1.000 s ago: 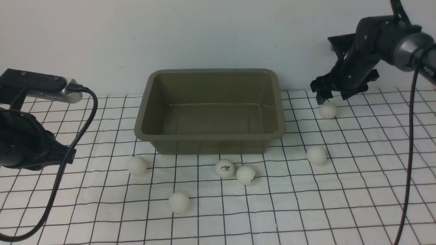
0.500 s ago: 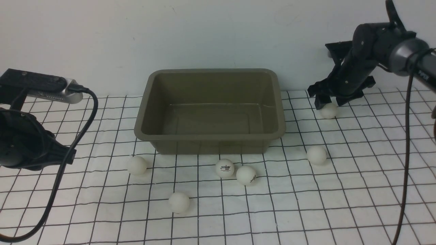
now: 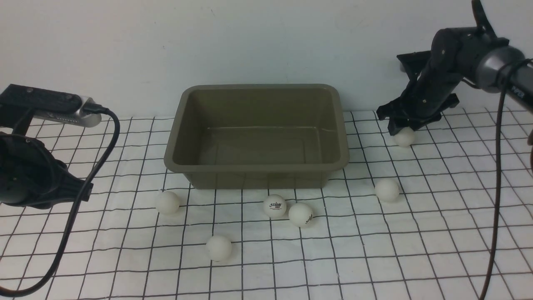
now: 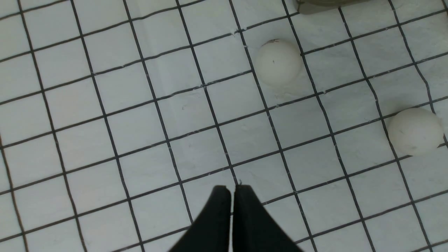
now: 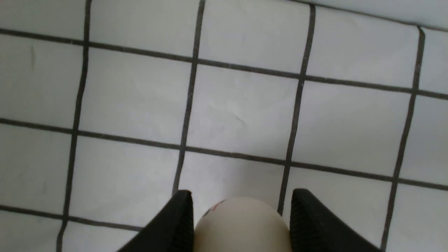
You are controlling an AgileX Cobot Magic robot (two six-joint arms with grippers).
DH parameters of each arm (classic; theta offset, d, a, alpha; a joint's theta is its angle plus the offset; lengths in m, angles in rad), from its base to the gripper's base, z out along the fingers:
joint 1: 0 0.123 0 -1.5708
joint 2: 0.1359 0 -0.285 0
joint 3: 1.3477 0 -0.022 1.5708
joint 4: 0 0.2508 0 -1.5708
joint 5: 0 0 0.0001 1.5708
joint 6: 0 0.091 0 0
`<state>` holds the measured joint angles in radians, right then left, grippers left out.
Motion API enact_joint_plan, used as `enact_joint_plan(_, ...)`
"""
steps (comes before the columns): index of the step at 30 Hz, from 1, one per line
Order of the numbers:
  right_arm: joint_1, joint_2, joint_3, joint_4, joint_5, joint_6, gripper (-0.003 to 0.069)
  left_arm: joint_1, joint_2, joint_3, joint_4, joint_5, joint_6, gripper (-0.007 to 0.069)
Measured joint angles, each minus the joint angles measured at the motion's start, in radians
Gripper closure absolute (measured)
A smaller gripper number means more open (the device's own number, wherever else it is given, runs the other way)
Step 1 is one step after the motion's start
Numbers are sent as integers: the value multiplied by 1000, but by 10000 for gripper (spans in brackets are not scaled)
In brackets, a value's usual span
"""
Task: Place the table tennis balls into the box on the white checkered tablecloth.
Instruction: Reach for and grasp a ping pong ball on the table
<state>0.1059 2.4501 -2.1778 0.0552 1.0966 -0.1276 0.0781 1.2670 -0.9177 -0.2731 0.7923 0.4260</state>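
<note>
Right hand grasps one matte white table tennis ball sitting on the white black-gridded checkered tablecloth, right of the olive-brown rectangular plastic box. Five more white balls lie scattered before the box. Left hand clenched, holding nothing. Plain pale wall behind.
</note>
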Motion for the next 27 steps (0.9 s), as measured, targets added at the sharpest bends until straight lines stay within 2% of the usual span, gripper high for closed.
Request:
enact_joint_plan(20, 0, -30, -21, 9, 140, -51, 333, 0, 0, 0, 0, 1, 1, 628)
enact_joint_plan(27, 8, -132, -75, 113, 145, -73, 333, 0, 0, 0, 0, 2, 1, 628)
